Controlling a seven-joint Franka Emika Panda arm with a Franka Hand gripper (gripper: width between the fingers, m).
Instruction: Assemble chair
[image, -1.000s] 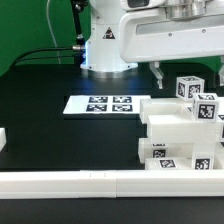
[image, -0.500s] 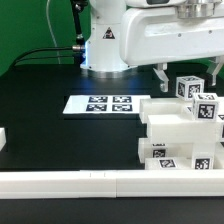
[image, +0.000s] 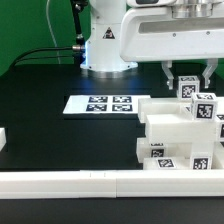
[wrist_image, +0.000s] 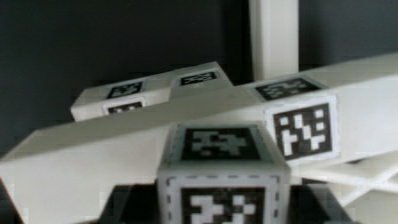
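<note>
end effector (image: 188, 76): I see fingers closed on a tagged block (gripping it)
chair (image: 178, 136): parts clustered on desk (image: 60, 140)

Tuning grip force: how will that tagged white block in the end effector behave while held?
The block looks stiff: chunky moulded plastic. Probably light. Flat square faces suit the end effector, and it shouldn't roll. Smooth plastic may slip. Lifting could nudge the chair parts beside it.

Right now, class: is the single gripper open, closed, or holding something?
Gripper: holding something, its fingers closed on a tagged white block of the chair.
</note>
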